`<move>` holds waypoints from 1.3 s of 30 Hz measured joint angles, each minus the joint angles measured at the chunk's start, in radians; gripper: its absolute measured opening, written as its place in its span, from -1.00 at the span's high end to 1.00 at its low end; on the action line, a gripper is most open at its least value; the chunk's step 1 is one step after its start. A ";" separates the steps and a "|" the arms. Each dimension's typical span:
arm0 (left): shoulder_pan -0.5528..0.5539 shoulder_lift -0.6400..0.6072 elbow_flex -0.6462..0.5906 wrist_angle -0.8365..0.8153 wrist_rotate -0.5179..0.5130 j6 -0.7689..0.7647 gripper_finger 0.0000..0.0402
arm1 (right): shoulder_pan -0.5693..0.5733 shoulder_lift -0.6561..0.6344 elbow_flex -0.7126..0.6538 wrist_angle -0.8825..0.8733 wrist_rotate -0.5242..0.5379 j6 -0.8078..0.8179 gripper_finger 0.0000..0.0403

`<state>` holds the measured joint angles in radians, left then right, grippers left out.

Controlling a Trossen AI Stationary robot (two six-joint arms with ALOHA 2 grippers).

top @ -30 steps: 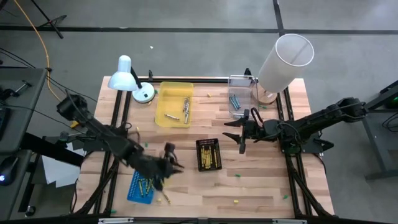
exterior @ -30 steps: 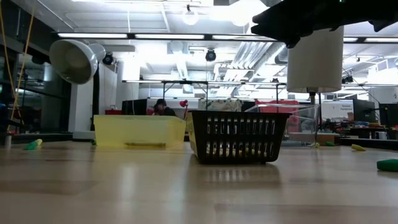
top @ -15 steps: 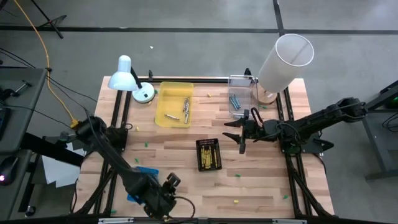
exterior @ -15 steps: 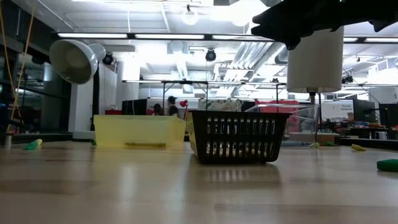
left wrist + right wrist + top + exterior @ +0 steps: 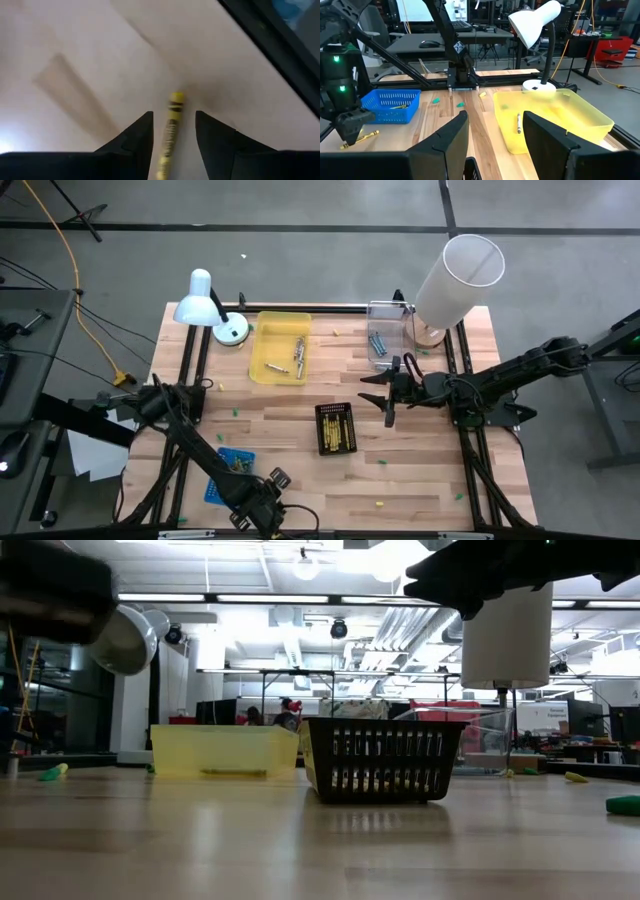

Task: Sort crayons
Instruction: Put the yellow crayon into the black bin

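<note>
A: What have you got under you?

B: A pale wooden bench (image 5: pixel 400 480) in a workshop with a grey floor. Your left gripper (image 5: pixel 172 131) is low at the near edge, jaws parted, and a yellow crayon (image 5: pixel 171 131) lies flat on the wood between the fingers (image 5: pixel 135 137), not pinched.

A: And around it?

B: Just beside it you have the blue tray (image 5: pixel 230 473) with yellow crayons (image 5: pixel 238 466) in it. Farther out sits the black basket (image 5: pixel 335 427), then the yellow tray (image 5: pixel 279 347) with crayons (image 5: pixel 298 354), and the clear box (image 5: pixel 385 337) by the white cylinder (image 5: pixel 456 280).

A: Your other arm?

B: Your right gripper (image 5: pixel 388 392) hovers mid-bench, beyond the basket, jaws wide, holding nothing.
</note>
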<state>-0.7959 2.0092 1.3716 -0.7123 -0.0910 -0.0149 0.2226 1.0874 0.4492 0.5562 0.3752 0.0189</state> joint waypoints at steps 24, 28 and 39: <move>0.017 0.002 -0.048 0.020 -0.003 -0.046 0.35 | 0.000 0.000 0.000 -0.029 0.000 0.007 0.10; 0.025 0.000 -0.070 0.025 -0.003 -0.091 0.35 | 0.000 0.000 0.000 -0.030 0.000 0.007 0.10; 0.045 0.002 -0.077 0.017 -0.008 -0.129 0.92 | 0.000 0.000 0.000 -0.029 0.000 0.007 0.10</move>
<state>-0.7513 2.0111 1.2945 -0.6950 -0.0989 -0.1440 0.2223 1.0874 0.4493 0.5270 0.3756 0.0261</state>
